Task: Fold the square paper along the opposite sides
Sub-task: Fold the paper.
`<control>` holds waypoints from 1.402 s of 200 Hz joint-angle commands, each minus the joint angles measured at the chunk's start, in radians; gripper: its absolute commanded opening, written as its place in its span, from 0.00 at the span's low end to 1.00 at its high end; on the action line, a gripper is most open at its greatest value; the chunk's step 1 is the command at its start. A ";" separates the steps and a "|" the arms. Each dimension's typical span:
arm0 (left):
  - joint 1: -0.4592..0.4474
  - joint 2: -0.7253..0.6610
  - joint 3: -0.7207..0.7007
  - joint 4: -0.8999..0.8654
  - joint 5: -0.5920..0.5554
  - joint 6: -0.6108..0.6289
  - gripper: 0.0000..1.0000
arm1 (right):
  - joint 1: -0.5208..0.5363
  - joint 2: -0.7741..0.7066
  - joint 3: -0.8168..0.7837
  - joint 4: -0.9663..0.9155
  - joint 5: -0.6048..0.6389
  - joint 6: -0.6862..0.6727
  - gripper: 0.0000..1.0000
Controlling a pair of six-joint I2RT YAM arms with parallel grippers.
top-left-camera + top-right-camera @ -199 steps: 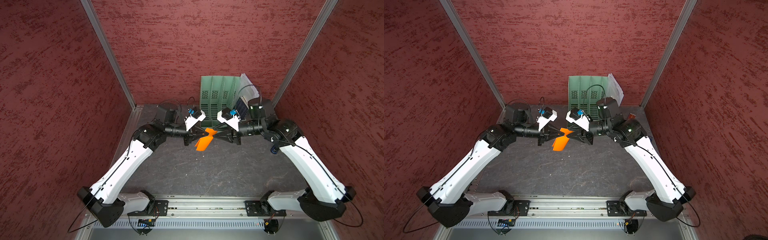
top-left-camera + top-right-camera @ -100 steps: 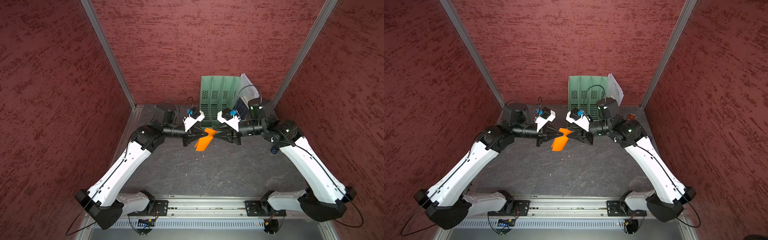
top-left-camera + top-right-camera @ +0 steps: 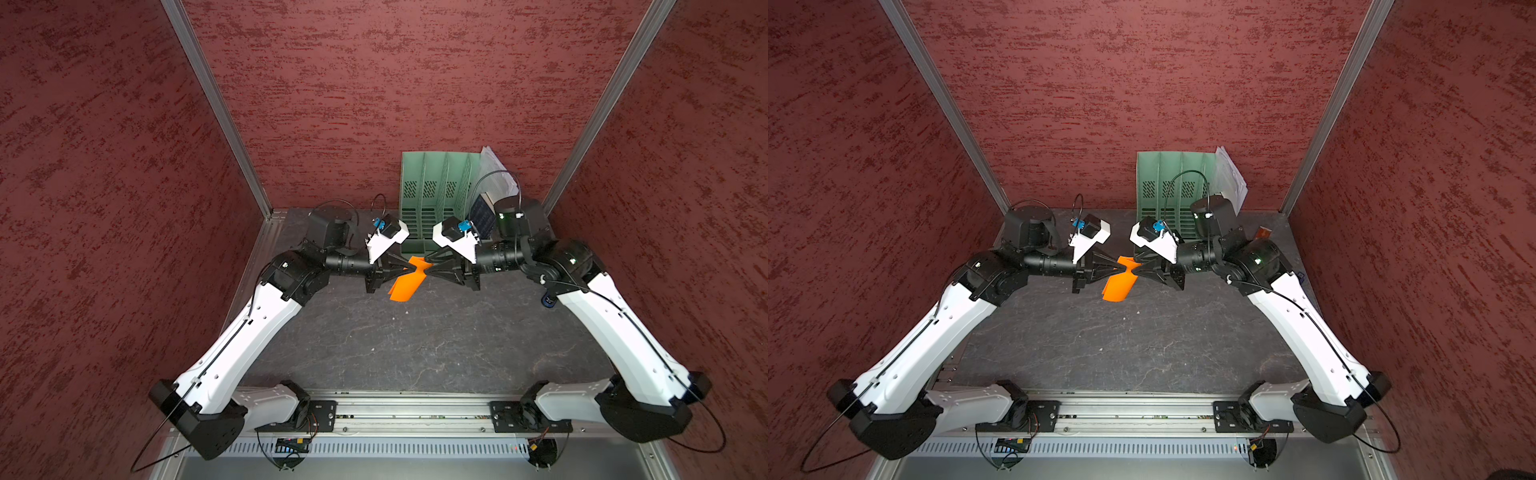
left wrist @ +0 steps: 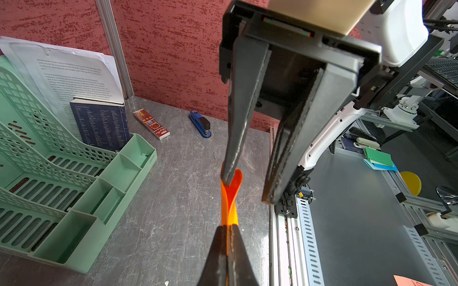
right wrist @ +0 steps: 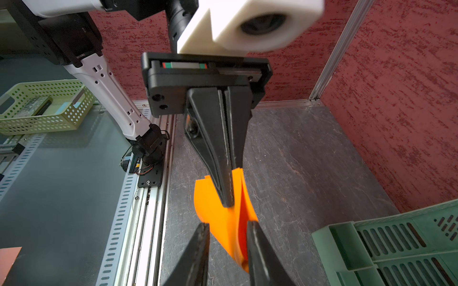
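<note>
Two hands meet tip to tip at the far middle of the worktop (image 3: 415, 345), just in front of the green file tray (image 3: 432, 199), with the square paper (image 3: 405, 282) between them and off the surface.

Changes in the last second:
- The right hand (image 5: 228, 226) has narrowed its gap a little. Its jaws are still apart, straddling the doubled sheet without pinching it.
- The left hand (image 4: 226, 237) is unchanged, pressed together on the paper's edge.
- The left arm's elbow has swung out slightly. The paper has barely moved.

My read is that the right hand is closing in to take a second grip. The sheet is bent over but not creased, so the fold isn't set yet.

Materials and shapes:
- Paper: thin, bright orange, matte. Its two layers bow apart into a soft loop, and it glows where light passes through in the left wrist view. The loose end hangs toward the near left.
- Hands: black tapered wedges with a fine ribbed strip along the inner faces.
- Worktop: dark grey, stone-look, with pale veins.
- Tray: pale green slotted plastic, with white printed sheets (image 4: 74, 71) leaning in it.
- Walls: rough red texture.
</note>
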 commanded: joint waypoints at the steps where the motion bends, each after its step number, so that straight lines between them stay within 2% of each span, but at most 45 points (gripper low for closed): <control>1: 0.003 0.004 0.016 0.025 0.018 0.013 0.03 | 0.020 0.010 -0.013 0.009 -0.011 -0.004 0.29; 104: 0.003 -0.009 0.008 0.028 0.026 0.010 0.03 | 0.030 0.010 -0.021 0.027 0.016 0.005 0.18; 151: 0.004 -0.016 0.003 0.035 0.027 0.010 0.03 | 0.032 -0.002 -0.039 0.065 0.049 0.024 0.05; 190: 0.004 -0.017 0.000 0.035 0.028 0.010 0.03 | 0.033 -0.007 -0.045 0.077 0.063 0.029 0.00; 280: 0.003 -0.023 -0.010 0.043 0.025 0.008 0.03 | 0.033 -0.025 -0.059 0.102 0.090 0.038 0.00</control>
